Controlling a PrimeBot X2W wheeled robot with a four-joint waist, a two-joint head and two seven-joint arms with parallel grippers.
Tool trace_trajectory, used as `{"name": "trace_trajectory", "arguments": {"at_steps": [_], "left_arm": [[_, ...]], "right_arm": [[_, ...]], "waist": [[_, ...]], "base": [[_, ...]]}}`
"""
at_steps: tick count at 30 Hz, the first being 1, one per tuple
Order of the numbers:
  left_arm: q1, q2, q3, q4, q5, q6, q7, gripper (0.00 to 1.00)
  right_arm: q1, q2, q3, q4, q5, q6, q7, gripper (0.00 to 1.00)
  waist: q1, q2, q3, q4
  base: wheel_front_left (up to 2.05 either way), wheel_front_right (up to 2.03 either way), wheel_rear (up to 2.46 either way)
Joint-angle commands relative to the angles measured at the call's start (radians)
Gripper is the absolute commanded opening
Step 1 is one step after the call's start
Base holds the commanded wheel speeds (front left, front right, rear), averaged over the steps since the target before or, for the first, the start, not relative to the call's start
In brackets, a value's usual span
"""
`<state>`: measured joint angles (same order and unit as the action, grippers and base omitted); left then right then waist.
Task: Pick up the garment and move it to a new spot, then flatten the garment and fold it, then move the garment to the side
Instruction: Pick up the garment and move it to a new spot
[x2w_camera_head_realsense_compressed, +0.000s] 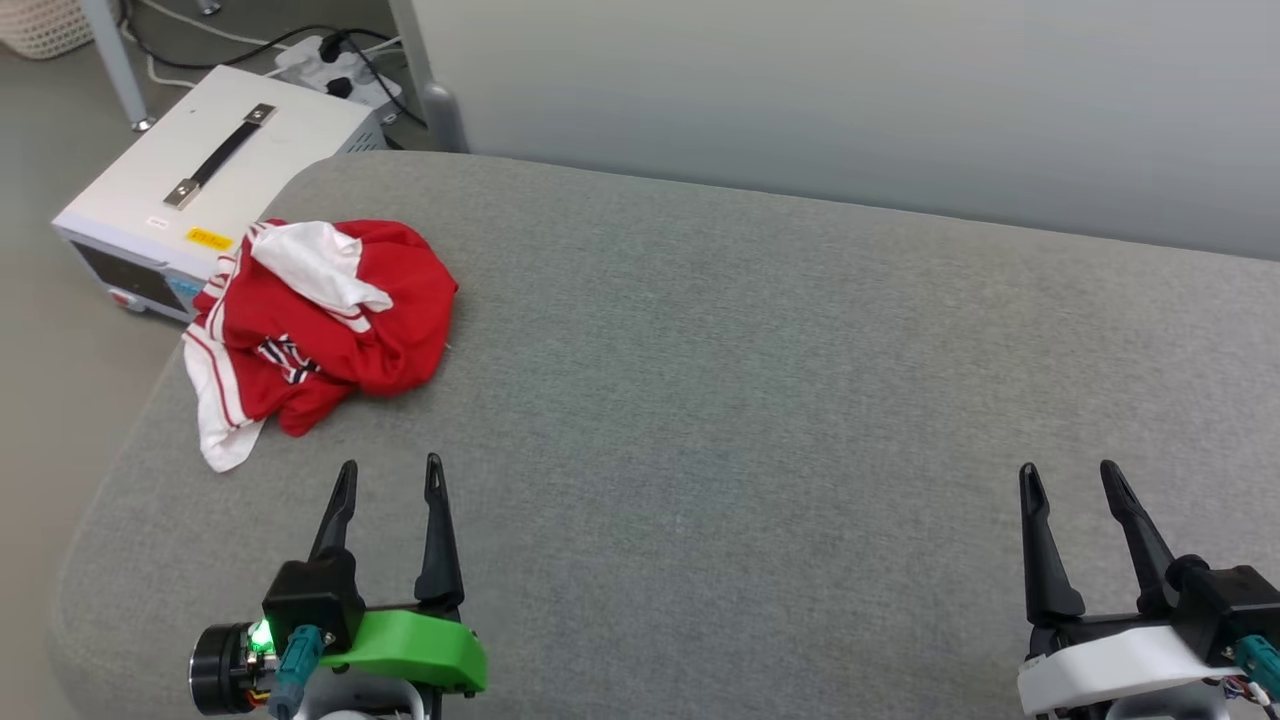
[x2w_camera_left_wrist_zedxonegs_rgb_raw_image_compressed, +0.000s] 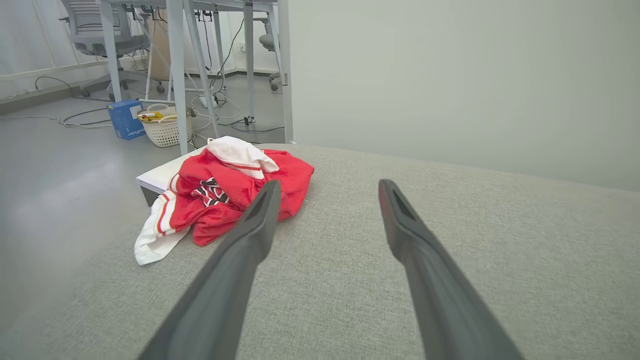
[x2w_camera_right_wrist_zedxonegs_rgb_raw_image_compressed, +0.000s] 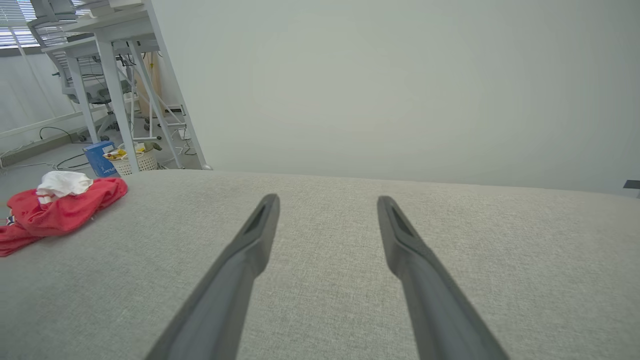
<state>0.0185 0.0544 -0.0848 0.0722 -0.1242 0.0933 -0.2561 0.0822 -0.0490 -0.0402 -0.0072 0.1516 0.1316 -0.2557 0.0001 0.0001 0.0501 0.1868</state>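
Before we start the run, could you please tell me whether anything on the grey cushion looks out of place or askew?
Yes: the garment lies crumpled in a heap near the far left corner of the grey cushion, with a white sleeve reaching the cushion's left edge. It is bunched rather than flat. Nothing looks spilled or damaged.

- Grey fabric cushion: open run across middle and right
- Crumpled red jersey heaps near its far-left corner
- Pale wall closes the far edge
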Motion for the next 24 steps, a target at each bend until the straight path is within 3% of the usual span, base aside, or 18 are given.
{"name": "trace_trajectory", "arguments": {"at_steps": [1,13,24], "left_arm": [[-0.012,-0.004,0.006,0.0,-0.009,0.005,-0.006,1.0],[-0.018,-0.004,0.018,0.003,-0.025,0.008,-0.006,1.0],[-0.014,-0.004,0.02,0.003,-0.047,0.02,-0.006,1.0]], "right_arm": [[0.001,-0.001,0.002,-0.004,-0.008,-0.001,-0.006,1.0],[-0.008,-0.001,0.013,-0.005,-0.022,-0.001,-0.006,1.0],[-0.013,-0.001,0.027,-0.004,-0.03,-0.001,-0.006,1.0]], "waist": [[-0.0001,-0.0001,0.011,0.062],[-0.0001,-0.0001,0.025,0.216],[-0.0001,-0.0001,0.033,0.314]], "base": [[0.0,0.0,0.0],[0.0,0.0,0.0],[0.0,0.0,0.0]]}}
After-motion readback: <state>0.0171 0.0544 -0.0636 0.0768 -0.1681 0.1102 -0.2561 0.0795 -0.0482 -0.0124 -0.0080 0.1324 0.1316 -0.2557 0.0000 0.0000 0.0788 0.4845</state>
